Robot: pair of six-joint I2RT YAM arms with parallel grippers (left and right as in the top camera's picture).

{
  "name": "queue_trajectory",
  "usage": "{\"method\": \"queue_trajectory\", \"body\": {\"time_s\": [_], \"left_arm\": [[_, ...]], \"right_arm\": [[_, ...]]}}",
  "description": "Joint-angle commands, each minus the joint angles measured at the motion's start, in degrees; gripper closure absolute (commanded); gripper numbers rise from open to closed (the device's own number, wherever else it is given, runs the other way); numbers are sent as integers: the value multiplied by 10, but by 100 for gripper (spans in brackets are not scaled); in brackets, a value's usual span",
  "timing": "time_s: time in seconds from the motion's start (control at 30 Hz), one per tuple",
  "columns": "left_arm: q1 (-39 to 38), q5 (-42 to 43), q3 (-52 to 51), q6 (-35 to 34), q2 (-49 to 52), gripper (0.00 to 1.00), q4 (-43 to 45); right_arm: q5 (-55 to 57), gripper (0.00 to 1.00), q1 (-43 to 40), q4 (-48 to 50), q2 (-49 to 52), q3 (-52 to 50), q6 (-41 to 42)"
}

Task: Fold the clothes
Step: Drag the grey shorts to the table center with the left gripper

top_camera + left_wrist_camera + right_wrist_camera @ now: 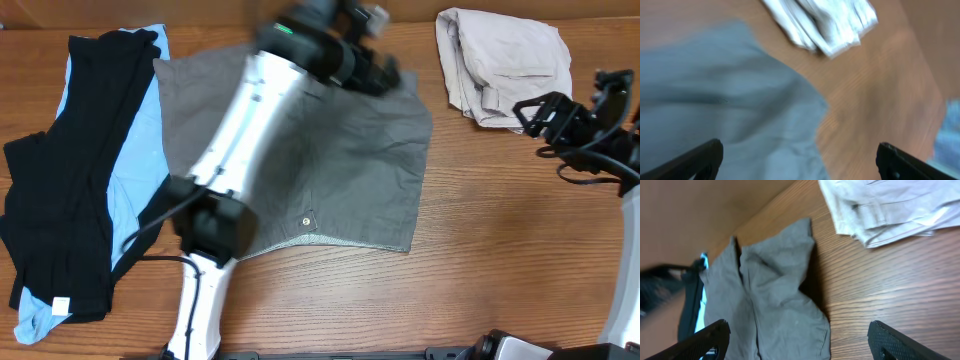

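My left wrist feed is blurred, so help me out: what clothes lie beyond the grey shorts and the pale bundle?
Observer: A black garment lies over a light-blue garment, left of the grey shorts.
Operator: Where is the right gripper?
Observer: Near the beige shorts, jaws open, holding nothing.
Operator: Are the grey shorts folded yet?
Observer: No, spread out, waistband button toward the near edge.

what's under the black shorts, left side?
A light-blue garment shows beside the black shorts on the right and bottom-left. The rest is covered; anything else beneath can't be seen.
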Motion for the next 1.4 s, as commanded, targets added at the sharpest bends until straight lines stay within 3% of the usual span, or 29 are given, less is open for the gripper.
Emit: {"method": "queue_trajectory", "body": {"time_s": [0.0,0.17,0.3,0.5,0.87,1.0,1.17,1.37], "left_arm": [[77,32,68,23,-4,0,-53],[132,24,76,75,-3,0,-118],[156,-38,76,104,-3,0,-160],[177,-117,76,113,-3,0,-168],[180,-121,74,108,-1,2,-182],[167,-149,52,82,16,17,-215],[155,-116,-9,68,68,56,-225],[138,-106,-17,70,118,83,-215]], "right_arm": [[52,9,61,2,13,13,-19],[130,12,151,-14,54,5,11],[134,21,211,-30,83,-20,23],[141,21,291,-49,93,-99,78],[220,21,378,57,93,-236,215],[221,21,378,78,92,-234,215],[226,21,375,123,92,-213,194],[306,21,341,209,92,-183,187]]}}
